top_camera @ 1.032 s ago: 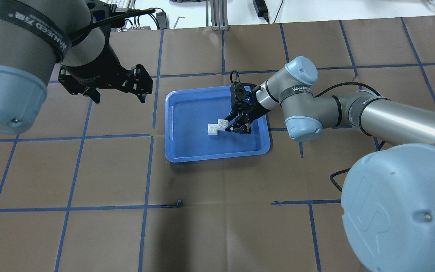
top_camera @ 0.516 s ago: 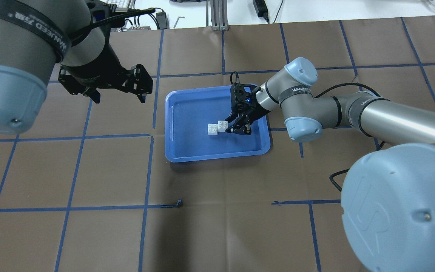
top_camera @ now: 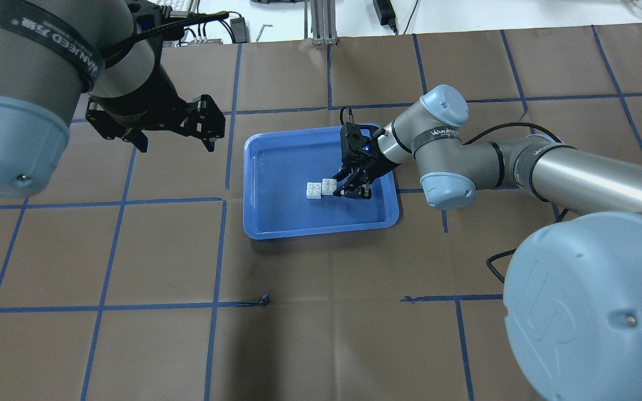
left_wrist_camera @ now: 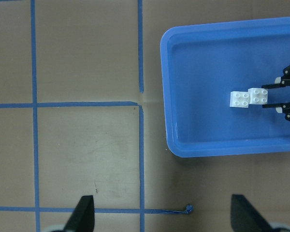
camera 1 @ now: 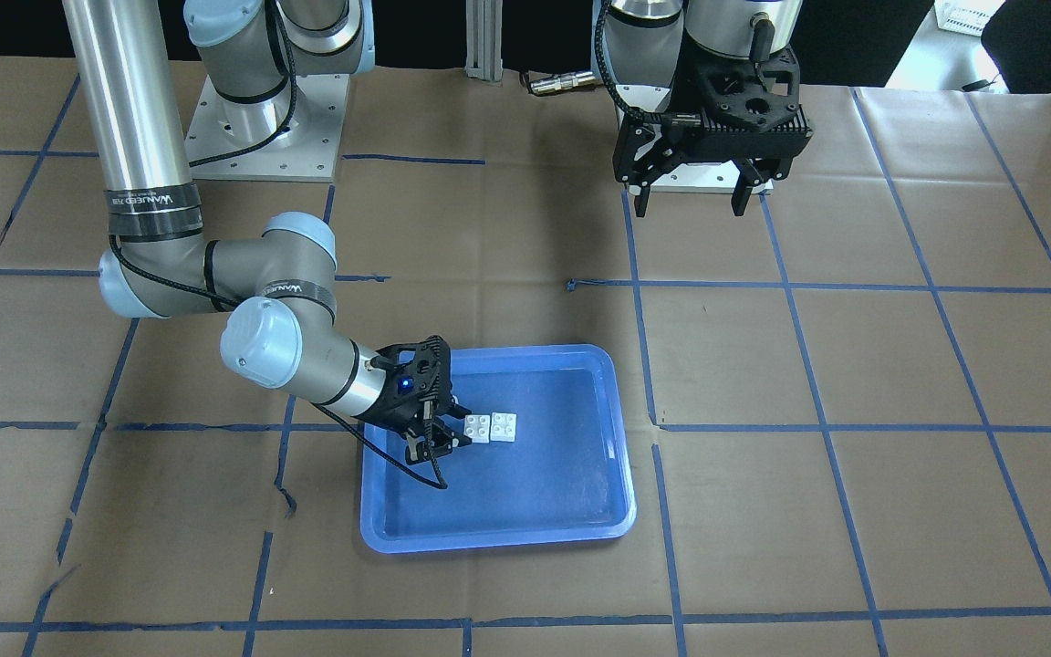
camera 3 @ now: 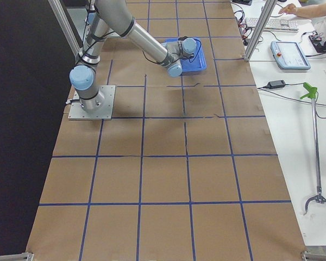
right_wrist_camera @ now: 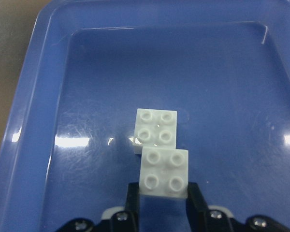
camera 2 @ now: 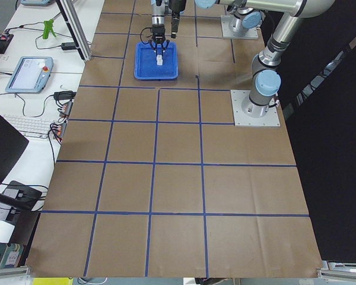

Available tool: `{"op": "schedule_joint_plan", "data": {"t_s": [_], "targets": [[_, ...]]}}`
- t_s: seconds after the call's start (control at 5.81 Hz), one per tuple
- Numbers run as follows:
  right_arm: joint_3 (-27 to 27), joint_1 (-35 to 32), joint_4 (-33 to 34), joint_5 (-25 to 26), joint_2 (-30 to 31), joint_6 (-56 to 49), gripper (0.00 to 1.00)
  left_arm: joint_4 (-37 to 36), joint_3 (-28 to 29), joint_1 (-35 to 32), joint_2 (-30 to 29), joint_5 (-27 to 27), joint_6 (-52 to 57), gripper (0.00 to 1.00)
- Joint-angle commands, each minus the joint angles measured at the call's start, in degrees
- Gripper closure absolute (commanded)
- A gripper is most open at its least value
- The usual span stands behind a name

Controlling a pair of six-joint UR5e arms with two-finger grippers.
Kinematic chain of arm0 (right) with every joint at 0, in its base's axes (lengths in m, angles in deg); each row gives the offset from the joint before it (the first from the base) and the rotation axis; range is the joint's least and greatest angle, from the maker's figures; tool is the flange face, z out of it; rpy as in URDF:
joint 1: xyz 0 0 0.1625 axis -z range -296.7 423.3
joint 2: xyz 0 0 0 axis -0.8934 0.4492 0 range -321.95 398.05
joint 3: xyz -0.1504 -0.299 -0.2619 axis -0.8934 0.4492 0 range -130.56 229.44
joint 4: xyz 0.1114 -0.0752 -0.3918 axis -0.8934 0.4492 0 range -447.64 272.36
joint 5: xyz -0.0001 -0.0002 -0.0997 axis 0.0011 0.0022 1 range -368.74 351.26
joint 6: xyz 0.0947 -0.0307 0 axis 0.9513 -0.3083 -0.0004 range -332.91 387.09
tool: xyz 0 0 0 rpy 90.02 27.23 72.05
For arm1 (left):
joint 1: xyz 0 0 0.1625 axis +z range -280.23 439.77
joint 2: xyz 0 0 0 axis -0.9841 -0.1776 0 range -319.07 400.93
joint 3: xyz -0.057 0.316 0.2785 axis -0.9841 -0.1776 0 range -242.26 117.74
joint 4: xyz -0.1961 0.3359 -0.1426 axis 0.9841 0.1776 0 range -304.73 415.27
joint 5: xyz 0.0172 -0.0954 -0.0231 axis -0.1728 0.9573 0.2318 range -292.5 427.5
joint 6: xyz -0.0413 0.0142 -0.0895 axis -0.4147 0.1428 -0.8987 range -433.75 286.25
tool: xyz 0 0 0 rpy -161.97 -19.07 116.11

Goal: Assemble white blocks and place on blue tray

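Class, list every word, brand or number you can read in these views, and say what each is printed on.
"WANJEED": black band on the right arm.
"WANJEED", then characters too blurred to read: black band on the left arm.
Band lettering in the front-facing view: "WANJEED".
No text on the white blocks or blue tray.

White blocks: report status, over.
Left tool open, empty, off to the side. Right tool shut on one white block. Blocks side by side, not joined, resting in blue tray. No obstruction seen.
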Motion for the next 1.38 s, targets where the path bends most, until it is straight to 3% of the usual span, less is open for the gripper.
{"op": "schedule_joint_plan", "data": {"t_s": [0.0, 0.86, 1.2], "targets": [[-0.02, -0.84, -0.02, 0.24, -0.06, 0.00, 0.74, 0.02, 0.00, 0.02, 0.00, 0.06, 0.00, 0.01], [-0.02, -0.84, -0.11, 0.33, -0.14, 0.00, 0.74, -0.07, 0.00, 0.02, 0.00, 0.06, 0.00, 0.01], [0.06, -0.84, 0.15, -0.11, -0.14, 0.00, 0.56, -0.07, 0.00, 0.02, 0.00, 0.06, 0.00, 0.01]]}}
